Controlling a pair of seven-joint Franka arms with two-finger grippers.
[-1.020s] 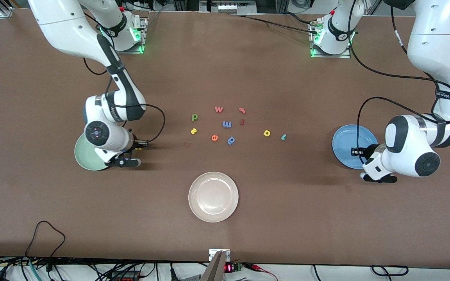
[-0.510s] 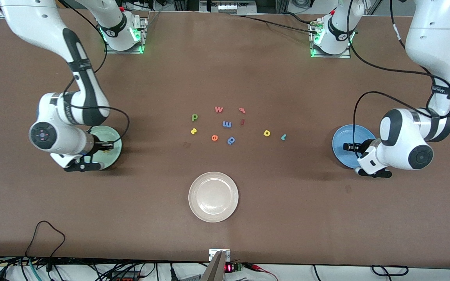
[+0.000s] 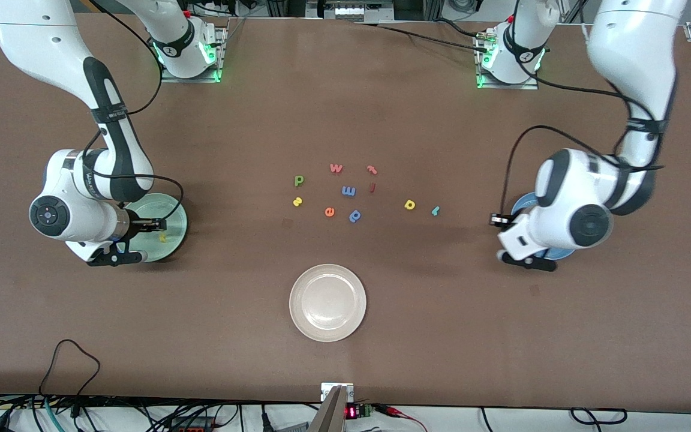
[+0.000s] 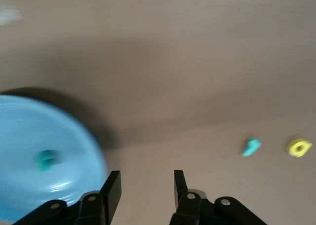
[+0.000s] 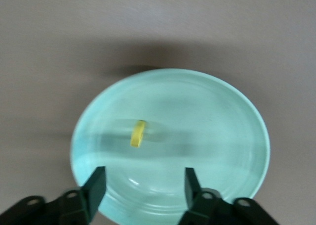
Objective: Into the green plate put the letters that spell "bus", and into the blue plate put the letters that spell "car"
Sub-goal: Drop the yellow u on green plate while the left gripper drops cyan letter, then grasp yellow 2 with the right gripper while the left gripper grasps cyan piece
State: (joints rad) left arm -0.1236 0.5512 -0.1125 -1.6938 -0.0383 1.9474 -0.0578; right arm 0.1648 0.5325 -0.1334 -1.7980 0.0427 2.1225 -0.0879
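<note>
Now the right tool [image 5: 142,188] hangs open and empty over the round pale green plate [image 5: 237,136], where a small yellow letter [image 5: 138,133] lies. Left tool [image 4: 144,188], open and empty too, is by the round blue plate [image 4: 29,131] holding a teal letter [image 4: 47,159].

Green plate [image 3: 173,211]: round, pale mint, yellow letter [image 5: 138,133] inside.
Blue plate [image 4: 29,136]: sky-blue, teal letter [image 4: 47,159] inside.
Table: green "p" shape [image 3: 299,180], yellow "s" [image 3: 297,202], yellow "a" [image 3: 409,205], teal "r" [image 3: 435,210].
</note>
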